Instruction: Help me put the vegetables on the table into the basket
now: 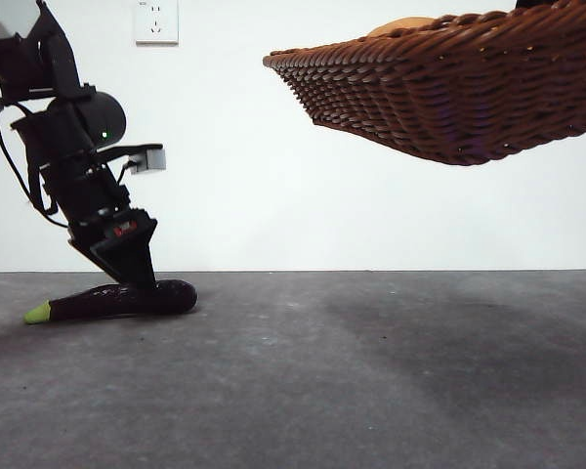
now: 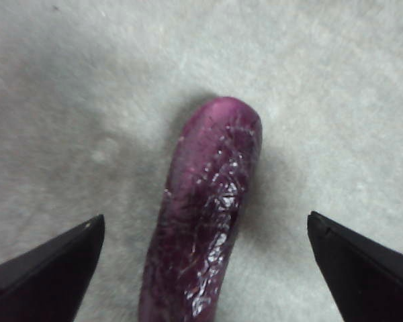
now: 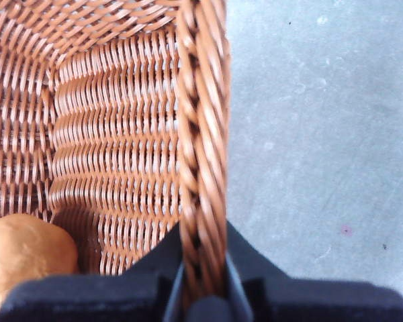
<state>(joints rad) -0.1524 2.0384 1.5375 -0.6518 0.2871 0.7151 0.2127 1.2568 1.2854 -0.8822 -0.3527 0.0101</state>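
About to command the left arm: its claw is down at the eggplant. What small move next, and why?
Probably close the left claw. Its jaws stand open on either side of the eggplant, which lies on the table, so shutting them should grip it. The right claw holds the basket aloft by its rim.

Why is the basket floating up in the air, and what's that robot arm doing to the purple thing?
The right gripper is pinching the basket by its rim and holding it above the table. A potato sits inside. The left gripper is open, down over the eggplant, which lies on the table between its jaws, not yet picked up. No corn shows.
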